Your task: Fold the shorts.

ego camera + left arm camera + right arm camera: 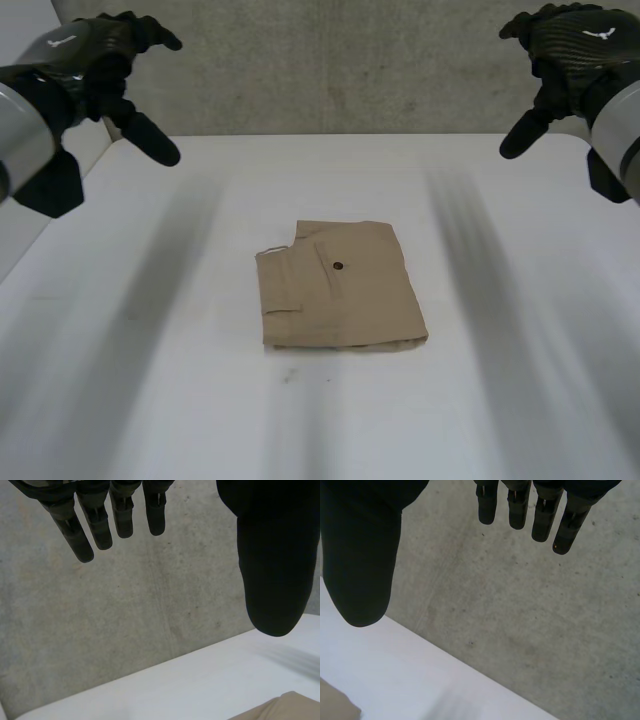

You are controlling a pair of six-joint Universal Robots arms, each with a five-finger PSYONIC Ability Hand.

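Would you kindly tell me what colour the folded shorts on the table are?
The shorts are plain tan (khaki), seen best in the head view.

Tan shorts (345, 290) folded flat, mid-table

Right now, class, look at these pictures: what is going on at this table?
Nothing is being handled. The tan shorts lie folded into a compact block in the middle of the white table. The left robot hand and the right robot hand hang raised at either side, well clear of the shorts, fingers straight and holding nothing.
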